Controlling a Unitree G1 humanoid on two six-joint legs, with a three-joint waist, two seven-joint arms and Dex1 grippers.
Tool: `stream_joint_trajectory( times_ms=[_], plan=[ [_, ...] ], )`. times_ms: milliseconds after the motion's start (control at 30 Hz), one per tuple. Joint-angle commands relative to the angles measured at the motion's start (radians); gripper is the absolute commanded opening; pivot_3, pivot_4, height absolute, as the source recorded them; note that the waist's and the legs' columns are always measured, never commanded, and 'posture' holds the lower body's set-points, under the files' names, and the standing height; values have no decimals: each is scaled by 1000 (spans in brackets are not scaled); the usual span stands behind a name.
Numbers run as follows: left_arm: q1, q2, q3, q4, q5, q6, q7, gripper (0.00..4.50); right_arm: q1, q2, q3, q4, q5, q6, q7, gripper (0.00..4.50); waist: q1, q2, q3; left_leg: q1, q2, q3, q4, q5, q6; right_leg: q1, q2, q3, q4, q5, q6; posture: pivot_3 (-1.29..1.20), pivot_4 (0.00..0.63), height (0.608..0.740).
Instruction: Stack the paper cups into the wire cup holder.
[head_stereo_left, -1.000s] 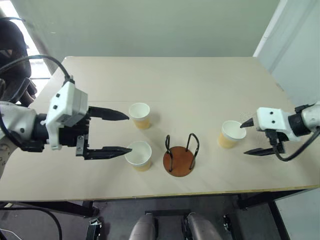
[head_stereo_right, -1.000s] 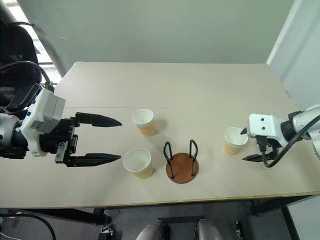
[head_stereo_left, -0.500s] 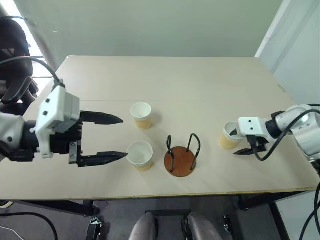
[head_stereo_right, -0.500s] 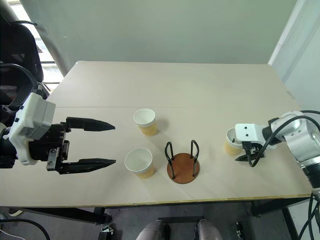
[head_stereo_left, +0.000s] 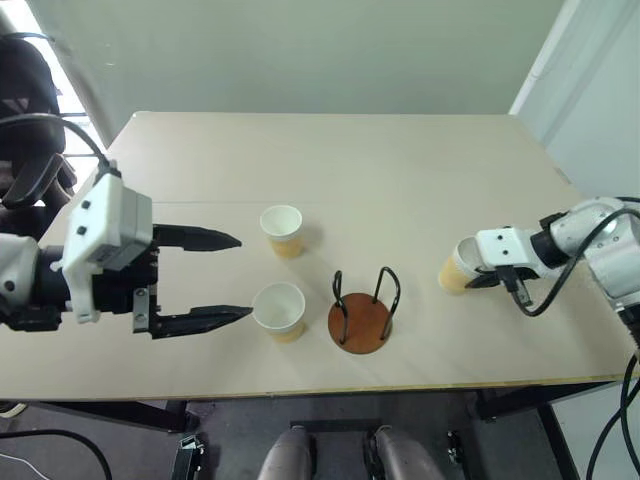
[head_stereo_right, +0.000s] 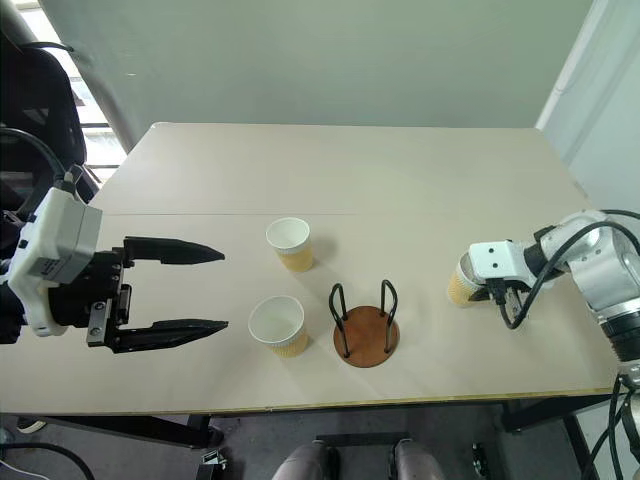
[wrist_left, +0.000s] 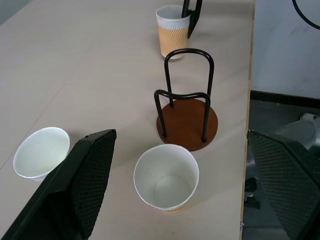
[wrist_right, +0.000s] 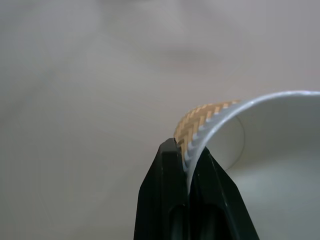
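Right gripper is pinching the wall of the far-right paper cup, one finger inside. Wire cup holder sits just to the right of the near cup. Left gripper hangs spread wide beside the near cup.

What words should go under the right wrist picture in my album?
The right gripper pinching the rim of a paper cup, one finger inside and one outside.
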Motion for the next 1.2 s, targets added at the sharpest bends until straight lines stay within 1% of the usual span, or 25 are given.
stream_joint_trajectory(
  times_ms=[33,100,200,267,333,400,467,500,567,700,800,1000,1200],
  plan=[
    [-2,17,41,10,-5,-6,-10,4500,-141,-78,-87,-109,225,68,37,30,0,2,1,0,0,0,0,0,0,0,0,0,0,0,0,0,150,740],
    [4,17,39,14,2,-10,-15,4500,-233,-78,-109,-145,351,149,37,30,-1,2,1,-1,0,0,-1,0,-1,-1,0,0,0,-1,-1,0,150,740],
    [10,12,24,18,15,-22,-16,4500,-337,-18,-139,-194,486,273,37,30,-3,-1,-1,0,1,0,-2,0,-2,-1,2,0,0,-3,-4,0,150,740],
    [6,11,7,20,22,-29,-12,4500,-357,27,-140,-250,538,335,37,30,-5,-1,-1,1,3,0,-2,0,-3,0,4,0,0,-4,-6,0,150,740],
    [1,12,-6,22,24,-35,-10,4500,-339,61,-121,-316,553,369,35,30,-5,-1,-1,2,3,0,-2,0,-3,0,4,0,0,-4,-6,0,150,740],
    [-4,15,-14,24,25,-40,-10,4500,-316,93,-95,-367,541,389,20,30,-4,-1,0,2,3,0,-2,0,-3,0,4,0,0,-4,-6,0,150,740],
    [-6,18,-20,26,28,-44,-12,4500,-290,126,-54,-401,494,382,1,30,-4,-1,0,2,3,0,-1,0,-3,0,4,0,0,-4,-6,0,150,740],
    [-3,19,-20,25,31,-46,-14,4500,-275,138,-16,-405,441,351,-5,30,-4,-1,0,2,3,0,-1,0,-3,0,4,0,0,-4,-6,0,150,740],
    [2,19,-18,22,34,-47,-15,4500,-258,150,20,-402,379,309,-4,30,-5,-1,-1,2,3,0,0,0,-3,0,4,0,1,-4,-7,0,150,740],
    [13,15,-7,10,30,-40,-13,4500,-248,174,47,-398,342,295,9,30,-5,-1,0,1,3,0,0,0,-3,0,4,0,1,-3,-8,0,150,740],
    [24,10,2,-6,24,-30,-4,4500,-233,194,86,-378,287,246,27,30,-7,-1,0,2,4,0,-1,0,-3,0,4,0,1,-3,-8,0,150,740],
    [42,7,29,-27,7,-13,7,4500,-229,196,107,-381,293,219,37,30,-7,-1,0,1,4,0,-1,0,-3,-1,4,-1,1,-3,-8,0,150,740],
    [62,6,60,-50,-7,3,19,4500,-221,201,132,-372,266,181,37,30,-7,-1,0,1,4,0,-1,0,-3,-1,4,-1,1,-3,-8,0,150,740]
  ],
)
